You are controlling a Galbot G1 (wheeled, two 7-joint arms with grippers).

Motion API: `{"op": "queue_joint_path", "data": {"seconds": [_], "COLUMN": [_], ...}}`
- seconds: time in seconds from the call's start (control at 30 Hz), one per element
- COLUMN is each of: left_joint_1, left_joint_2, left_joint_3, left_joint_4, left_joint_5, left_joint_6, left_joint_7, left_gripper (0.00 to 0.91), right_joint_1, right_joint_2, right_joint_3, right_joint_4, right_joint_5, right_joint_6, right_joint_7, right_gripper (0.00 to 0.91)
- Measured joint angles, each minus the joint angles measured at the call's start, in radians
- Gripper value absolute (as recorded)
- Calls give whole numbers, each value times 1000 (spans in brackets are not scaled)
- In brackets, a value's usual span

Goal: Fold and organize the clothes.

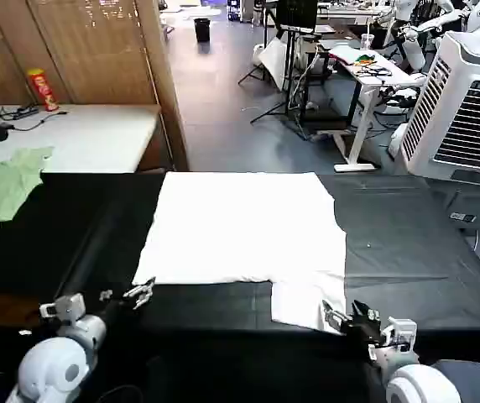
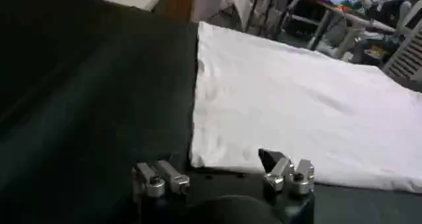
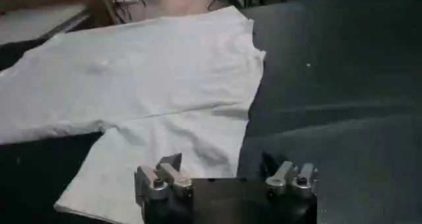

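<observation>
White T-shirt flat on the black table, both my grippers open at its near edge, holding nothing.

I see the T-shirt (image 1: 244, 227) spread blank side up across the middle of the black table (image 1: 416, 252), one sleeve sticking out toward me on the right. My left gripper (image 1: 139, 294) sits at the shirt's near left corner, fingers spread wide and empty. My right gripper (image 1: 341, 319) is at the sleeve's near right corner, fingers equally wide, gripping nothing. Pale green garment (image 1: 1, 193) lies far left, well apart from the shirt.
</observation>
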Motion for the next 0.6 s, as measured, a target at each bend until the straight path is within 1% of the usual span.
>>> {"op": "queue_joint_path", "data": {"seconds": [0.03,0.07,0.1,0.13,0.17,0.2,0.23,0.27,0.33,0.47,0.6], "left_joint_1": [-3,-6,-7,-8,-8,-8,-8,-8,-8,-1,3], "left_joint_2": [-3,-6,-8,-10,-12,-13,-14,-15,-18,-20,-23], "left_joint_3": [0,0,0,0,0,0,1,2,2,1,4], "left_joint_4": [4,9,13,18,21,25,29,32,38,44,43], "left_joint_5": [8,9,12,14,15,17,21,24,32,46,54], "left_joint_6": [-2,-1,-2,-4,-8,-9,-10,-9,-10,-15,-20], "left_joint_7": [4,5,5,5,4,4,4,4,4,7,12], "left_gripper": [878,819,819,341,176,88,39,0,0,0,0], "right_joint_1": [1,1,2,2,2,1,-1,-3,-8,-20,-35], "right_joint_2": [3,4,6,7,9,11,13,15,19,26,28], "right_joint_3": [-2,-3,-4,-5,-6,-7,-9,-11,-15,-19,-19], "right_joint_4": [-5,-9,-13,-17,-22,-25,-28,-28,-28,-20,-3], "right_joint_5": [-6,-8,-10,-13,-17,-21,-25,-27,-31,-37,-37], "right_joint_6": [4,6,8,8,9,9,10,11,12,13,17], "right_joint_7": [3,4,6,8,9,10,10,10,11,18,33], "right_gripper": [878,878,800,712,663,507,419,166,68,20,0]}}
